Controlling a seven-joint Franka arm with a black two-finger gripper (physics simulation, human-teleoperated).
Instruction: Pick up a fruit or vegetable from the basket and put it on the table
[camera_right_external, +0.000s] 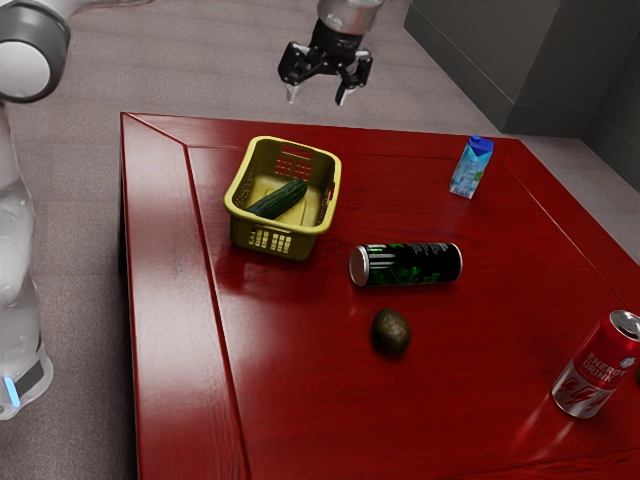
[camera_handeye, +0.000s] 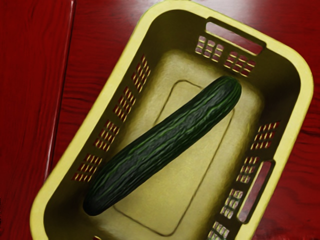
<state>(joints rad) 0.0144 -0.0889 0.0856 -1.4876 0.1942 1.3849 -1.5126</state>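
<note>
I look down into a yellow basket (camera_handeye: 305, 80), which stands on the red wooden bench (camera_handeye: 30, 100). On the floor of this basket lies one dark green cucumber (camera_handeye: 165, 145), with lighter stripes along its skin. It lies slantwise: one end is near the short wall which has a wide slot (camera_handeye: 235, 37), and the other end is close to a long wall. Through some small holes I see red. Beside the basket, a straight groove (camera_handeye: 61, 92) runs in the bench.

Franka arm (camera_right_external: 15, 240) at the exterior view's left; black two-finger gripper (camera_right_external: 317, 96) raised, directed downward, its fingertips parted.
</note>
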